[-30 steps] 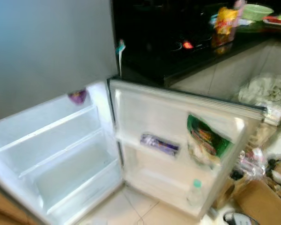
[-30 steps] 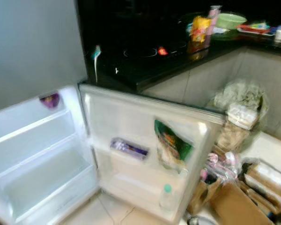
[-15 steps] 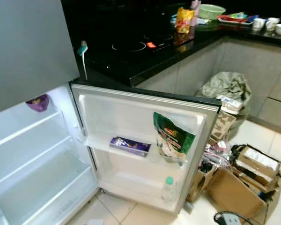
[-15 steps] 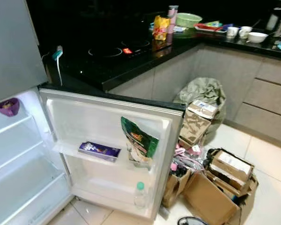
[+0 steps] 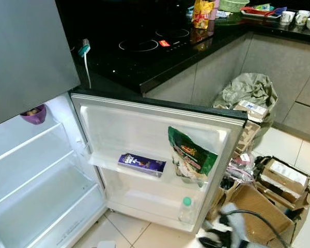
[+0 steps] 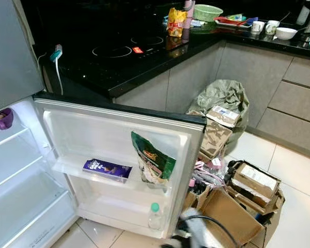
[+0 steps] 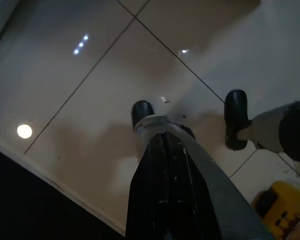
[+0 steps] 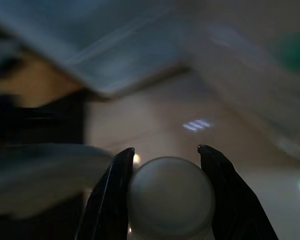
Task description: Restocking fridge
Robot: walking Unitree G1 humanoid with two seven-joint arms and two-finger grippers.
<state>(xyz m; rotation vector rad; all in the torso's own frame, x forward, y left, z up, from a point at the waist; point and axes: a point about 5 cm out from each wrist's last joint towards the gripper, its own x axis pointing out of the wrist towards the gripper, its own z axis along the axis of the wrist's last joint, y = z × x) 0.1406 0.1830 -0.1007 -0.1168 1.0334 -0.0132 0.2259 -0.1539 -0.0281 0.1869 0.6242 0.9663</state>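
Fridge (image 5: 36,170) stands open, lower shelves bare; door (image 5: 155,155) racks carry a chocolate bar (image 5: 141,163), snack bag (image 5: 188,157) and bottle (image 5: 186,209). Right gripper (image 8: 165,152) clenched on a pale round object (image 8: 171,197), low beside the door's outer edge; shelves lie forward-left of it. Left gripper (image 7: 162,132) pressed closed, pointing at floor (image 7: 90,75).

fridge door shelf (image 5: 144,173) w/ purple box (image 5: 141,163), green bag (image 5: 190,157).
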